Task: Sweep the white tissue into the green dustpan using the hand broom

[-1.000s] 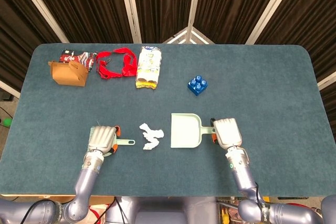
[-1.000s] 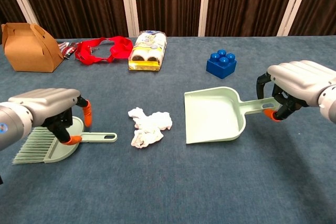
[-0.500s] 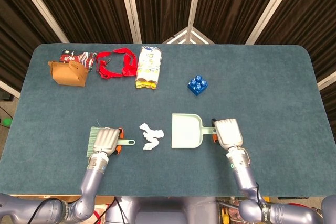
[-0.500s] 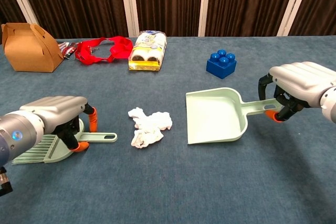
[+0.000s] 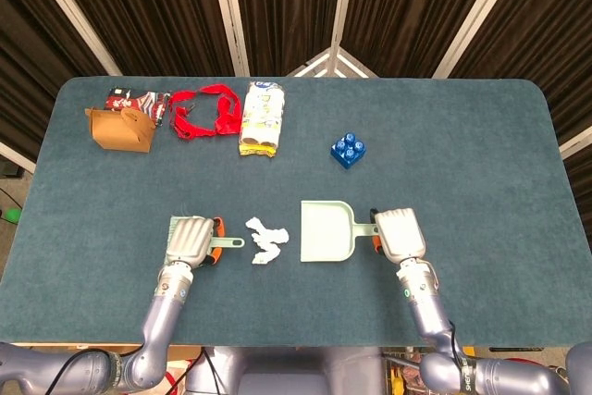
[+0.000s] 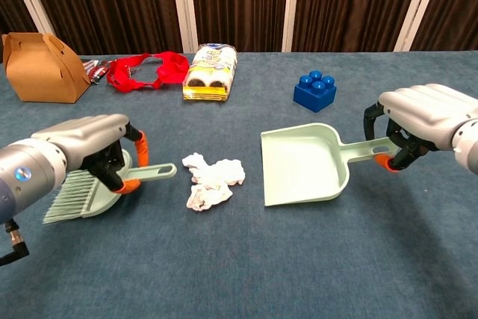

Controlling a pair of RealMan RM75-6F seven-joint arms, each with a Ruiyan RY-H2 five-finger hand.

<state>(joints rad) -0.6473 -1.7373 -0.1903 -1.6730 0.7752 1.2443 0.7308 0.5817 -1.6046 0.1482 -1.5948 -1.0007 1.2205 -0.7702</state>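
- The left hand (image 6: 89, 147) grips the broom (image 6: 97, 188), its handle end just left of the tissue (image 6: 213, 181).
- The tissue lies crumpled on the table (image 5: 462, 136), between broom and dustpan (image 6: 302, 163).
- The right hand (image 6: 422, 121) holds the dustpan's handle.

You work at a table (image 5: 481, 136) topped with blue-green carpet. Beyond its far edge hang dark brown curtains (image 6: 239, 5), pleated, crossed by pale upright and slanted frame bars (image 5: 231, 11). Light falls evenly, without hard shadows.
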